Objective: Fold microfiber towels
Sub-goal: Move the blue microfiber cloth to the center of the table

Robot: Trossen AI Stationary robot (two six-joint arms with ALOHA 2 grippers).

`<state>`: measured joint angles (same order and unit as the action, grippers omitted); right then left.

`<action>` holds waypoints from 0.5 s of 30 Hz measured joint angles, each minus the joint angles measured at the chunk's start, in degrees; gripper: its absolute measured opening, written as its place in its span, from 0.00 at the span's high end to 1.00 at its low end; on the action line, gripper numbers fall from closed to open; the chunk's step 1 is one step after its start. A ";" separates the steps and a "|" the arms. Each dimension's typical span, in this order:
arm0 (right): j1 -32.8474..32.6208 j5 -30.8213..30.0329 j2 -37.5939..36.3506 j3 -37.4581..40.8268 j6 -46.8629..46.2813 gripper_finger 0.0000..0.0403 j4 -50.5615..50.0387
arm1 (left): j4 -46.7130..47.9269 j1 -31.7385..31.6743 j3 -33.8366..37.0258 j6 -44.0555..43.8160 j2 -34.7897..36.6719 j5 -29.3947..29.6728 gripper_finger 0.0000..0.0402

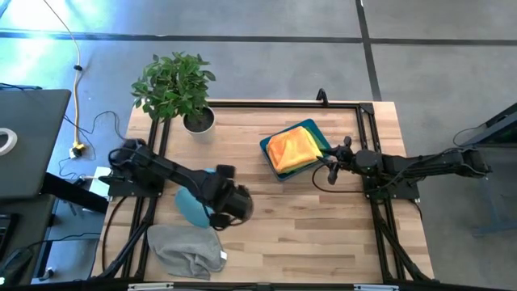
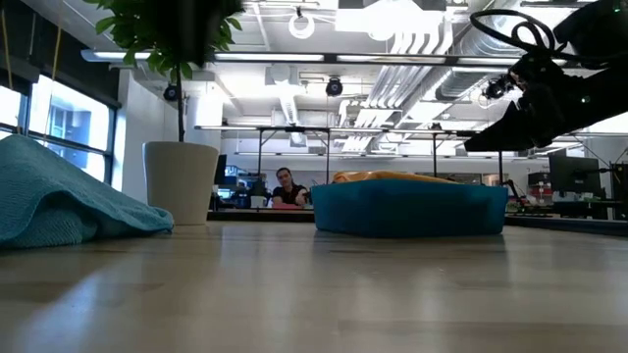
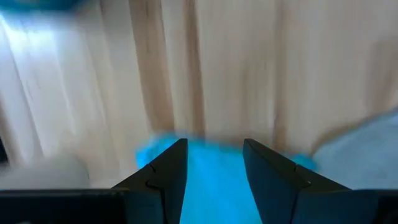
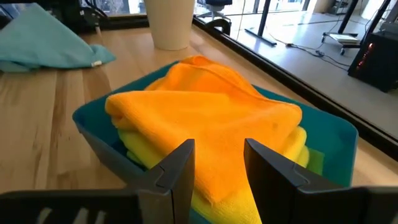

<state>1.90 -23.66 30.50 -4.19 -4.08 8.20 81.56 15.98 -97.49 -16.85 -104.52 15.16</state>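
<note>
Over the table's left half, the left gripper [image 1: 229, 212] is held well up beside the light blue towel [image 1: 192, 207], fingers spread; the right gripper [image 1: 326, 157], likewise spread, is poised beside the binned orange towel [image 1: 292, 148].

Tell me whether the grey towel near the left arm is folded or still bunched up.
Bunched up. The grey towel lies in a rumpled, uneven heap at the table's front edge, with no straight folded edges showing.

The bin [image 1: 314, 131] sits just right of the table's [image 1: 323, 226] middle, toward the back, with stacked towels [image 1: 292, 149] inside. The potted plant [image 1: 179, 87] occupies the far left corner. Two loose towels [image 1: 190, 247] lie near the front left corner.
</note>
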 joint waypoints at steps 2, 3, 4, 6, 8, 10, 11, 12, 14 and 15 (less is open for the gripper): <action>-0.01 -0.01 0.11 0.00 0.02 0.67 -0.68 | -4.18 -0.06 7.61 -2.33 3.33 -0.96 0.64; 0.01 0.08 0.00 0.00 0.01 0.67 -1.17 | -8.24 -0.25 11.42 -3.57 5.46 -1.91 0.64; 0.01 0.09 0.21 0.00 0.01 0.67 -1.39 | -9.69 -0.19 15.49 -5.23 7.71 -2.66 0.64; 0.00 0.07 0.24 -0.07 0.00 0.67 -2.40 | -13.62 -0.22 22.56 -8.68 11.56 -3.53 0.64; -0.01 0.21 0.69 0.00 0.00 0.67 -3.22 | -19.15 -0.24 28.99 -12.48 15.38 -3.83 0.64; 0.01 0.33 0.68 -0.04 0.00 0.67 -3.88 | -20.09 -0.05 34.84 -16.63 18.95 -3.22 0.64; 0.00 0.29 0.65 -0.02 0.00 0.67 -4.50 | -22.65 0.20 37.32 -18.57 20.22 -2.81 0.64; 0.01 0.31 1.19 -0.02 0.02 0.67 -4.20 | -24.35 0.30 40.10 -20.59 21.63 -2.17 0.64; 0.00 0.28 1.19 -0.04 0.01 0.67 -5.44 | -23.95 0.76 45.12 -23.90 23.56 -1.75 0.64; 0.01 0.29 1.20 -0.04 0.02 0.67 -6.06 | -26.35 0.91 47.26 -25.01 23.98 -1.67 0.64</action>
<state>1.91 -23.37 31.70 -4.22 -4.05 2.15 55.21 16.89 -50.23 -41.86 -80.54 13.49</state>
